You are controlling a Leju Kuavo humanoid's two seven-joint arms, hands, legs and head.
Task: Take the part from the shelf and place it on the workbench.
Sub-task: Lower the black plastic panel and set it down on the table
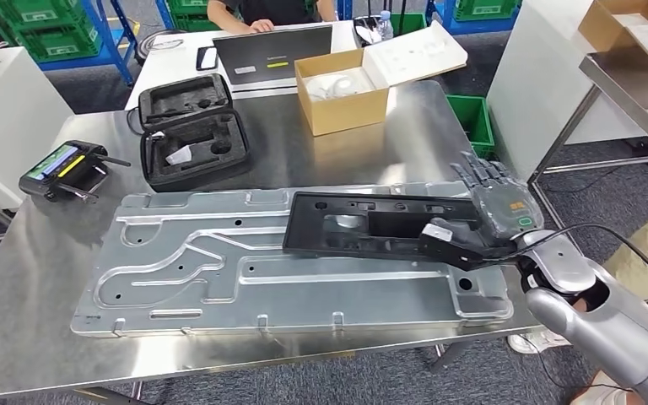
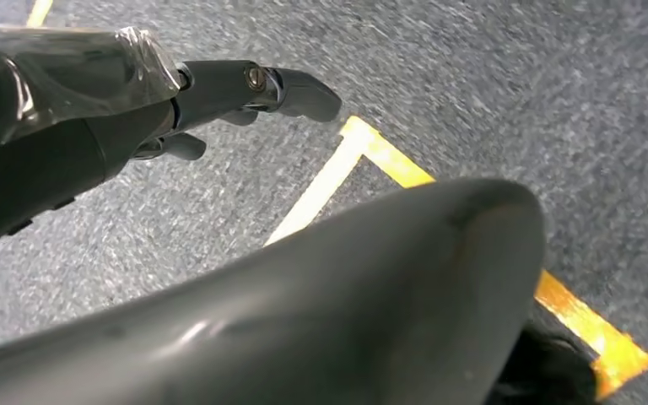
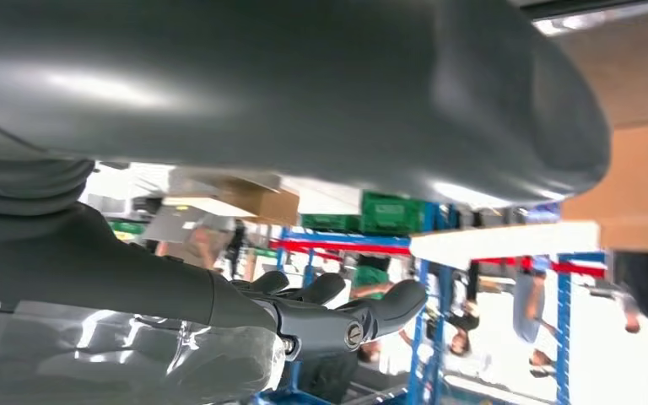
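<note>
The long black part (image 1: 363, 224) lies flat on a large machined aluminium plate (image 1: 219, 278) on the steel workbench (image 1: 51, 337). My right hand (image 1: 496, 205) is over the part's right end, fingers (image 1: 478, 173) stretched out and spread toward the bench's far side. The thumb side is moving above the part's end. In the right wrist view the fingers (image 3: 337, 316) are extended with nothing between them and the thumb. My left hand (image 2: 76, 135) hangs over grey floor with its fingers (image 2: 295, 89) out and nothing in it.
Behind the plate stand an open black foam case (image 1: 190, 135), a cardboard box (image 1: 342, 93) and a laptop (image 1: 274, 51). A handheld controller (image 1: 63, 169) lies at the left edge. A person sits beyond the table. A steel shelf (image 1: 633, 84) is at the right.
</note>
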